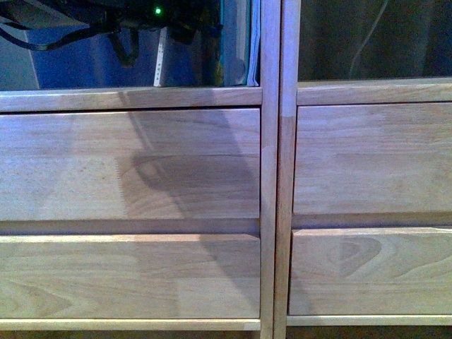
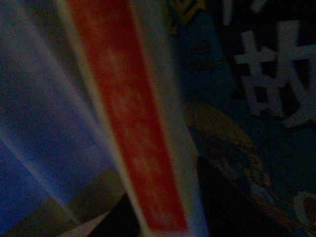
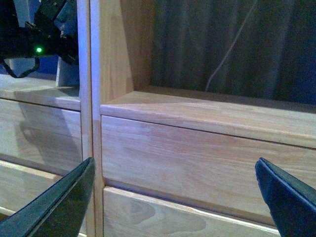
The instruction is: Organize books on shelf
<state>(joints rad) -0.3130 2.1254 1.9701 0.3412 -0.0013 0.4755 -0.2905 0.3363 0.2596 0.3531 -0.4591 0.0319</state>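
**Risk check: left arm in among the books**

Nearest, in the left wrist view (dim and blurred), the softcover's red-white spine [image 2: 133, 123] runs slantwise down the centre of the frame. A teal paperback [image 2: 247, 123] with white characters fills the right half. I cannot tell how the left arm's [image 1: 134, 25] jaws stand: no finger shows clearly.

Next, the right gripper [image 3: 173, 197] is wide open and holds nothing. Its 2 dark fingers [image 3: 54, 207] sit at the lower corners of the frame, facing the right unit's drawer fronts.

Further off in the front view, the books [image 1: 236, 42] stand at upper centre, against the upright of the shelf [image 1: 272, 176]. The left arm crowds the same compartment at upper left.

Likely failures:
1. The thin softcover buckles or slumps if pushed by its spine, since it looks floppy.
2. The arm nudges the paperbacks over, as there is little room.
3. A book goes out through the open back, towards the blue backdrop.
4. The right gripper is well apart from the books, so it cannot steady anything.
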